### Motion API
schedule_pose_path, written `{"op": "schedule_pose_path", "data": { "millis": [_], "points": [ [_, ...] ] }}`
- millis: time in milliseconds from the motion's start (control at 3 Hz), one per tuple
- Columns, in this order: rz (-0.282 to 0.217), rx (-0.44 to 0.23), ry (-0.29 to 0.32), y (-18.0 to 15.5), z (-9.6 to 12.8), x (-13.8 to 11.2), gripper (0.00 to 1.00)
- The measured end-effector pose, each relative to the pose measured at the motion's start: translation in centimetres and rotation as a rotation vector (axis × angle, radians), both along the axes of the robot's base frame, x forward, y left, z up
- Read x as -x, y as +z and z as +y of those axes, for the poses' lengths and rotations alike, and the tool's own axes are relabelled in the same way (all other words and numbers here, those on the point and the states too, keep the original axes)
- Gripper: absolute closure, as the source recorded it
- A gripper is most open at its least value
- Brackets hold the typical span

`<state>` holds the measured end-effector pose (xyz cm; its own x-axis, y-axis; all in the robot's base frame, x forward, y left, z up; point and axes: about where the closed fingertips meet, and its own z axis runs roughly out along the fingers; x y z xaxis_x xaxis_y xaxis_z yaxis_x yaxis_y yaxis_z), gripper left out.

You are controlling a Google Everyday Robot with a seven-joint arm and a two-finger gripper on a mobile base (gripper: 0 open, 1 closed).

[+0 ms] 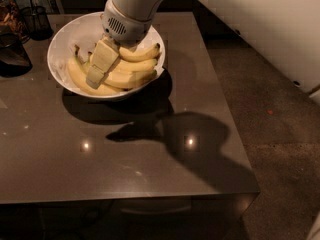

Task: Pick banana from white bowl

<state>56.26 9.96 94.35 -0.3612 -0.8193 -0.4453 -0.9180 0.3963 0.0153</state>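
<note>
At the table's [125,164] eleven o'clock, the tool [96,76] hovers over the white bowl [75,31], above the bananas [134,76]; whether it grips, I cannot tell.

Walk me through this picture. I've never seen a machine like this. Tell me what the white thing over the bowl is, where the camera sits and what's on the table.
This is a mobile robot with one arm, seen by a single camera looking down on a dark table. At the arm's end is its gripper, the part that grasps. It is above the white bowl, coming down over a bunch of bananas. Whether it grips one, I cannot tell; no banana is lifted. Dark glass jars stand at the picture's top left.
</note>
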Motion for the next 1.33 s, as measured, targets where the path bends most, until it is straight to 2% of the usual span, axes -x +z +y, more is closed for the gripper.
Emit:
{"op": "schedule_pose_path", "data": {
  "millis": [333, 667, 1333],
  "points": [
    [-0.015, 0.023, -0.073, -0.5, -0.7, -0.3, 0.08],
    [-0.032, 0.042, -0.116, -0.8, -1.4, -1.0, 0.11],
    [-0.014, 0.069, -0.133, -2.3, -1.2, -1.5, 0.36]
  ]
}}
